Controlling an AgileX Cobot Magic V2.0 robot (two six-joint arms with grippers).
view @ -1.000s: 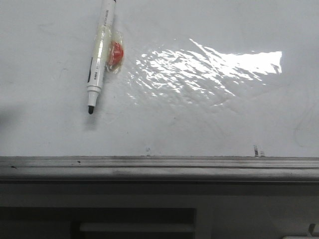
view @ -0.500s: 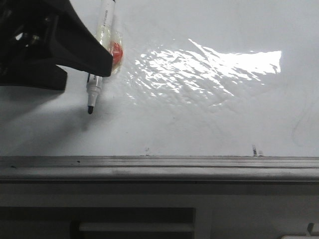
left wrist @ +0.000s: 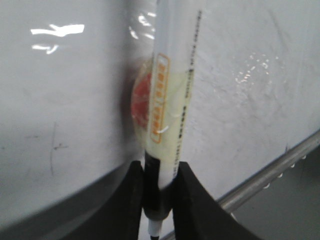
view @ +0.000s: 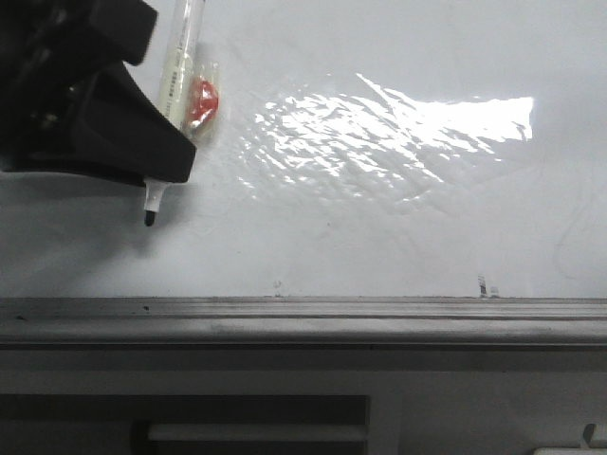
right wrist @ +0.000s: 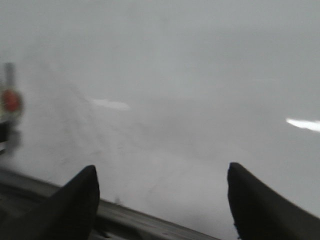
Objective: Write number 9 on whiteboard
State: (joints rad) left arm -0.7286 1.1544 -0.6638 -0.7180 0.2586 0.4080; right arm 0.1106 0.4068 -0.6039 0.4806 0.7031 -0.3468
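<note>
The whiteboard (view: 398,237) is a glossy white sheet with wrinkled film filling the front view. A white marker (view: 173,71) with a red blob (view: 200,101) taped to its side lies over its left part, black tip (view: 149,219) pointing toward the board's near edge. My left gripper (view: 156,171) is shut on the marker's lower barrel. In the left wrist view the marker (left wrist: 170,90) runs up from between the black fingers of that gripper (left wrist: 159,200). My right gripper (right wrist: 160,200) hangs open above bare whiteboard (right wrist: 175,90). The number 9 is out of view.
A grey metal rail (view: 303,320) runs along the board's near edge, with a dark frame below it. A tiny dark tick mark (view: 485,284) sits near that edge at the right. Bright glare (view: 398,123) covers the board's middle. The rail (left wrist: 270,172) also shows beside the marker.
My left gripper came in from the left and shut on the marker. The marker with its red blob has shifted left, its tip moving slightly toward the near edge.
</note>
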